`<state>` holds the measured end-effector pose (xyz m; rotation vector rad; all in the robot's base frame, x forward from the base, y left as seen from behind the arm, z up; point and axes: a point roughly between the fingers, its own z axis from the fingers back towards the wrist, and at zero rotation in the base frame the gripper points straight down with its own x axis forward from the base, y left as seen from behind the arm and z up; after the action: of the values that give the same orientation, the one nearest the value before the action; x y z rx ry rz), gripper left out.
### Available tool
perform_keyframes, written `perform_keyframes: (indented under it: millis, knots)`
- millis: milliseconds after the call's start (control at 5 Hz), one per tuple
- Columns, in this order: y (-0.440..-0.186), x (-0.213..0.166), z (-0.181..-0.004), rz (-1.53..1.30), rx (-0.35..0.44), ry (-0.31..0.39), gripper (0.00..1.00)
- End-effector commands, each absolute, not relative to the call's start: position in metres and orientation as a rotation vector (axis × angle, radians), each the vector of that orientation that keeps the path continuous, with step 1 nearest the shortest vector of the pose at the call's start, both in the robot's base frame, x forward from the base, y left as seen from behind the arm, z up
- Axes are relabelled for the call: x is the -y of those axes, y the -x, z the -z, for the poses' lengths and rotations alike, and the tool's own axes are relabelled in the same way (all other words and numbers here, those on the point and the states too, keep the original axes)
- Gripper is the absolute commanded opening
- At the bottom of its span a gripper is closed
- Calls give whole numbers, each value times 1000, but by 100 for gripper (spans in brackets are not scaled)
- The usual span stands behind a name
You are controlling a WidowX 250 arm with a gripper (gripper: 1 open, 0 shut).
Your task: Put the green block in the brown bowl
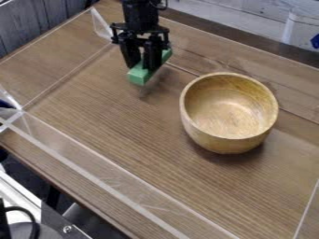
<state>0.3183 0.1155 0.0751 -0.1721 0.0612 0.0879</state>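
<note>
My gripper point(144, 62) points straight down at the far left of the wooden table and is shut on the green block point(142, 71). The block is a small bright green bar whose lower end sticks out below the black fingers point(130, 54), lifted a little off the tabletop. The brown bowl point(229, 112) is a round light wooden bowl standing upright to the right and nearer the camera than the gripper. Its inside holds nothing. The block hangs to the left of the bowl's rim, apart from it.
A clear plastic wall point(75, 154) edges the table point(100, 121) along the near and left sides. A white object point(304, 28) shows at the far right corner.
</note>
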Motion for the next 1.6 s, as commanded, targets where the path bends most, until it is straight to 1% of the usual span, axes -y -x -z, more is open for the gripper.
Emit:
perform_keyframes:
  millis: [0, 400, 600, 800, 1000, 1400]
  knots:
    - [-328, -115, -125, -73, 67, 153, 0]
    - [-322, -75, -148, 0, 72, 200, 0]
    - [-316, -52, -154, 49, 64, 217, 0]
    - [-315, -17, -154, 110, 52, 228, 0]
    - [-314, 14, -147, 167, 39, 229, 0]
    - [-303, 42, -135, 237, 15, 237, 0]
